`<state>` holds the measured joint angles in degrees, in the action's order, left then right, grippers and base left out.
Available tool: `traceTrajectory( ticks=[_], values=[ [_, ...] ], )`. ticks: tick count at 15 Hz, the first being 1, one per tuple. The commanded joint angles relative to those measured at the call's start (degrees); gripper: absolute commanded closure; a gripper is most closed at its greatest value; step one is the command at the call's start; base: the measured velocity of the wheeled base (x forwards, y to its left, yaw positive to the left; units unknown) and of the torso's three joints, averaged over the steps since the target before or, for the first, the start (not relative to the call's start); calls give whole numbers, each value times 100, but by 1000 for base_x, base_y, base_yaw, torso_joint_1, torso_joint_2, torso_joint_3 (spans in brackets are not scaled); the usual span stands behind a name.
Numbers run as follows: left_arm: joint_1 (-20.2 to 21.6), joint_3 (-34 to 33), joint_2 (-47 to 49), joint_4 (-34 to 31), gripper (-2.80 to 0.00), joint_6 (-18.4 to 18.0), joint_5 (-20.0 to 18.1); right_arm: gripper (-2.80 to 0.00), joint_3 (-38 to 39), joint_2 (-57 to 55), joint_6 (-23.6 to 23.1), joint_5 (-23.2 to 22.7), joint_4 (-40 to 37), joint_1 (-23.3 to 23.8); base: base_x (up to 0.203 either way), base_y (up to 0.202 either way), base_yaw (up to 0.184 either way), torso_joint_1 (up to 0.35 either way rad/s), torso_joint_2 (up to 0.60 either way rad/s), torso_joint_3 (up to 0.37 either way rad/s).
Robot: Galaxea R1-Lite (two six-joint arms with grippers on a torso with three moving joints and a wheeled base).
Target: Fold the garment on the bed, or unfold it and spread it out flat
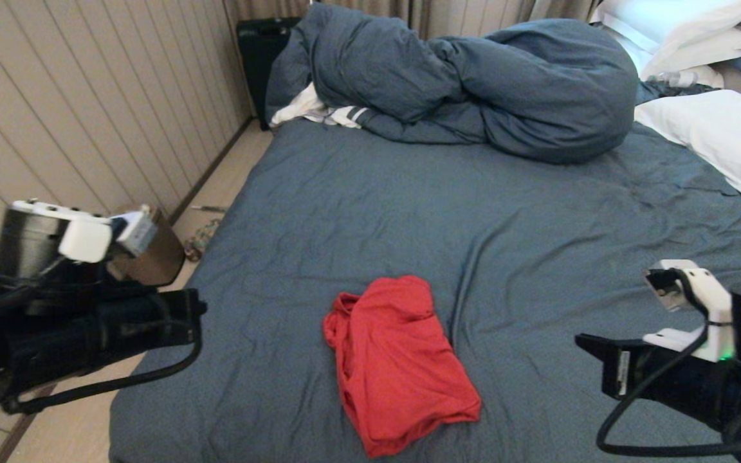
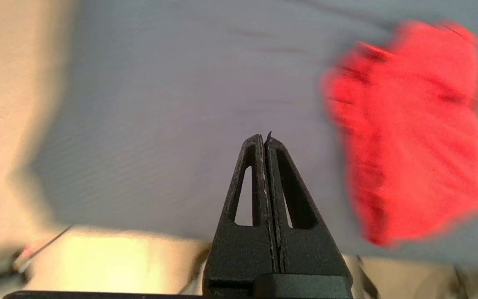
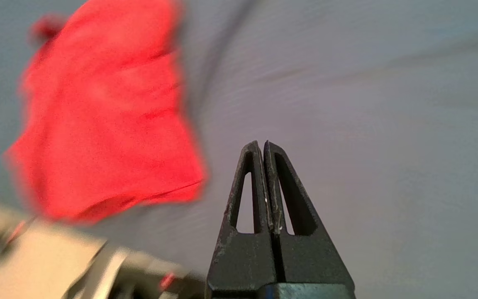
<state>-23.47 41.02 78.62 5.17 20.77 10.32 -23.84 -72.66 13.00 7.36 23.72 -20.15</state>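
Wrinkled dark blue-grey bed sheet [image 1: 473, 212] bare on all sides of crumpled red T-shirt [image 1: 396, 363]; bunched blue-grey duvet [image 1: 473, 83] and white pillows [image 1: 718, 135] crowd far end.

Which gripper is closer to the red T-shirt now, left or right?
Right, slightly. The left gripper hangs off the red T-shirt on its left side; the right gripper hangs a little nearer on its right. Both shut, neither touching.

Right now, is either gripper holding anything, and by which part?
Nothing. Left gripper and right gripper are shut empty, apart from the crumpled red T-shirt.
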Motion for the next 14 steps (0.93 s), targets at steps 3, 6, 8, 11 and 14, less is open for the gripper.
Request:
traceTrajectory(
  ticks=[3,6,8,11,14],
  values=[
    [1751,-1298,-2124,-19,0,-248,-119,0,714,1890,-207,492,-201,444,0,0,0,0,0,0],
    [2263,-2313,-3729,-263,0,-503,-456,0,1014,3643,-317,687,-1242,758,0,0,0,0,0,0],
    [2414,-2899,-4564,-496,0,-595,-727,0,1055,4876,-350,753,-2362,890,0,0,0,0,0,0],
    [2495,-3552,-5313,-613,0,-847,-946,0,1360,5736,-271,1005,-3405,1044,0,0,0,0,0,0],
    [2499,-3805,-6257,-702,0,-1140,-982,0,1602,5693,-451,1144,-3200,1097,0,0,0,0,0,0]
  ],
)
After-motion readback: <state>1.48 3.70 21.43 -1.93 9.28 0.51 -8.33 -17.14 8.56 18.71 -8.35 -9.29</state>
